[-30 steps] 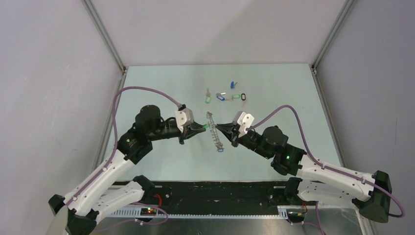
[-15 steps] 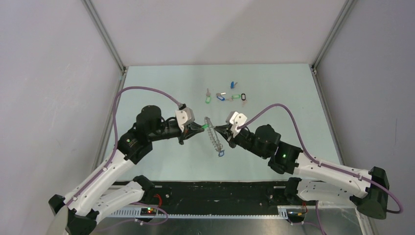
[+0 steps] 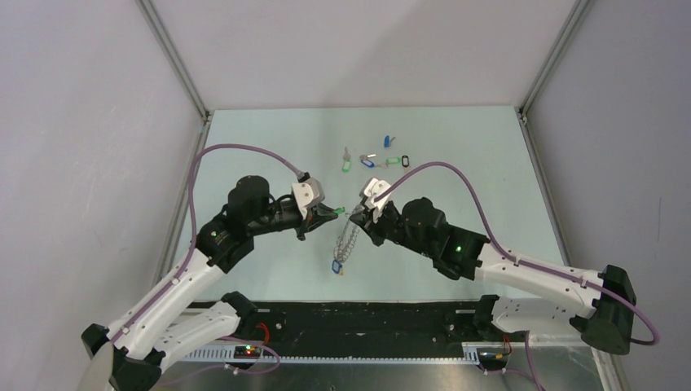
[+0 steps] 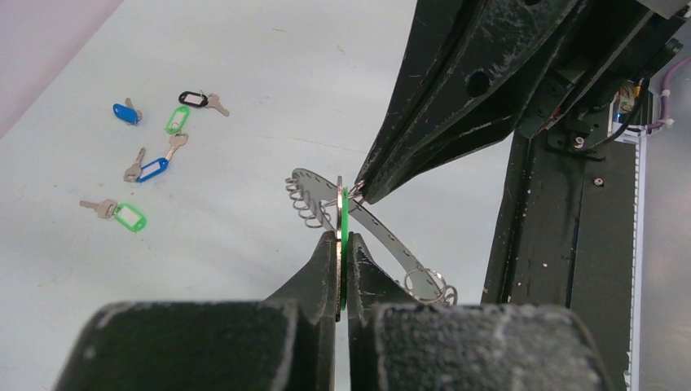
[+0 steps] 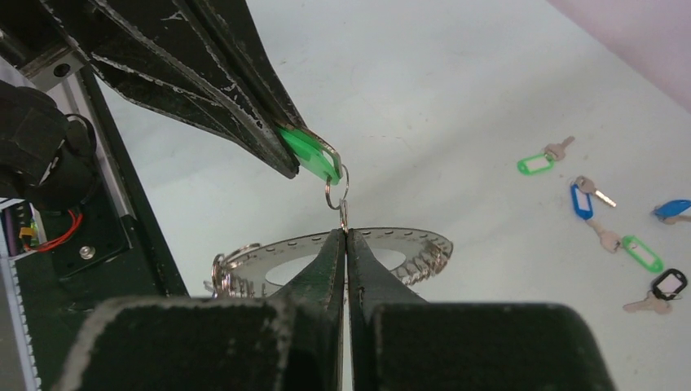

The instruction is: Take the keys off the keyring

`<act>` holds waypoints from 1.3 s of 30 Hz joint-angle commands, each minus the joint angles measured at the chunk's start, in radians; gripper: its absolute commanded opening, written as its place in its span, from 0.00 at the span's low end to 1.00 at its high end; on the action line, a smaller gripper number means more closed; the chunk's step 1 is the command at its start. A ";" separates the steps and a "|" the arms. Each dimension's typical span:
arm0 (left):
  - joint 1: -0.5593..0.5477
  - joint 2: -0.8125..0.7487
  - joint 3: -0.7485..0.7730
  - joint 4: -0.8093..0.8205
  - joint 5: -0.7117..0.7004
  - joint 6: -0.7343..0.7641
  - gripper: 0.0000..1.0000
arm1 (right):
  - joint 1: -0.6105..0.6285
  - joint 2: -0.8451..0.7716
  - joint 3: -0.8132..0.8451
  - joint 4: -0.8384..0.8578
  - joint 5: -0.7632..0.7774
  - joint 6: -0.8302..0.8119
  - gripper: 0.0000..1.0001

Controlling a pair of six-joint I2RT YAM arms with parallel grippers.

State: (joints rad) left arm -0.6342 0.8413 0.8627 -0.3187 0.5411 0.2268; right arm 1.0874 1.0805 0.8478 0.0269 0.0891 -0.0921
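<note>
We are pinching the green key (image 5: 313, 155) tight in the left gripper (image 4: 341, 242) and clamping the right gripper (image 5: 345, 237) shut on the keyring (image 5: 399, 238), which is hanging between them above the table (image 3: 269, 147)

Left gripper (image 4: 343, 248) pinches green tag (image 4: 345, 213) edge-on. Right gripper (image 4: 361, 189) tip touches keyring (image 4: 389, 243) just beside it. Five loose keys (image 4: 152, 169) lie at the back, near the middle.
</note>
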 commanded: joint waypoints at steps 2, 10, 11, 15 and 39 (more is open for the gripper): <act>0.013 -0.036 0.017 0.104 -0.001 0.005 0.00 | -0.039 -0.004 0.018 -0.115 -0.066 0.069 0.00; 0.012 -0.010 0.017 0.104 0.137 0.025 0.00 | -0.167 0.013 0.067 -0.118 -0.419 0.155 0.00; 0.012 -0.006 0.017 0.105 0.142 0.026 0.00 | -0.174 0.028 0.074 -0.121 -0.447 0.155 0.00; 0.009 -0.001 0.015 0.104 0.161 0.031 0.00 | -0.184 0.095 0.128 -0.157 -0.509 0.152 0.00; -0.004 0.035 0.024 0.077 0.131 0.054 0.00 | -0.390 -0.068 0.112 -0.262 -0.595 0.064 0.52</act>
State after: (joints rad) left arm -0.6327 0.8581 0.8619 -0.2890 0.6510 0.2565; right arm 0.7444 1.0660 0.9730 -0.2584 -0.5339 0.0212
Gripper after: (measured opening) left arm 0.023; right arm 0.510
